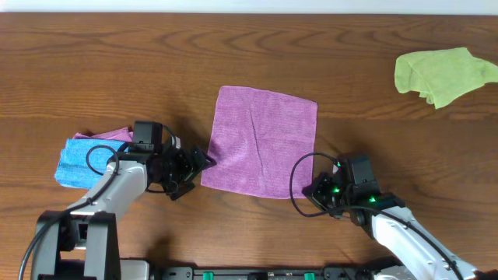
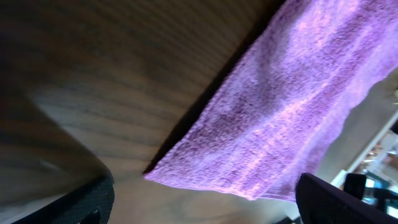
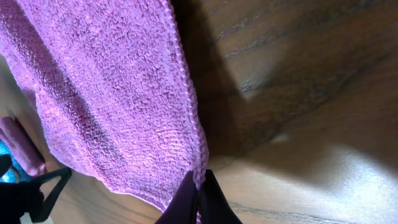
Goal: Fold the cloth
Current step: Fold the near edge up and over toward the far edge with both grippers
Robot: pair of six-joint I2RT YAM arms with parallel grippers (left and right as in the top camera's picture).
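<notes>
Overhead view. The cloth (image 1: pixel 261 141), violet microfibre, lies flat and unfolded in a single layer at the middle of the wooden counter (image 1: pixel 117 62), turned slightly off square, with a faint crease running down its centre. The left fingers (image 1: pixel 201 158) stand spread wide just beside the cloth's near left corner and hold nothing. Whether a tip touches the hem cannot be told from above. The right fingers (image 1: pixel 313 189) sit at the cloth's near right corner. A folded blue cloth (image 1: pixel 82 162) lies at the left of the counter, beside the left arm, with a strip of pink fabric (image 1: pixel 117 135) showing along its far edge. A crumpled lime-green cloth (image 1: pixel 442 74) lies at the far right corner, well apart from everything else.

Left wrist view. The two dark left fingers (image 2: pixel 81 202) appear at the lower corners of the frame, far apart. A corner of the cloth (image 2: pixel 292 106) lies on the wood ahead of the gap between them, its edge casting a narrow shadow.

Right wrist view. The right fingers (image 3: pixel 189 202) are pressed together, and the stitched hem of the cloth (image 3: pixel 106 93) runs straight down into the pinch. They grip that edge close to the corner. Bare wood lies to the right of the hem.
</notes>
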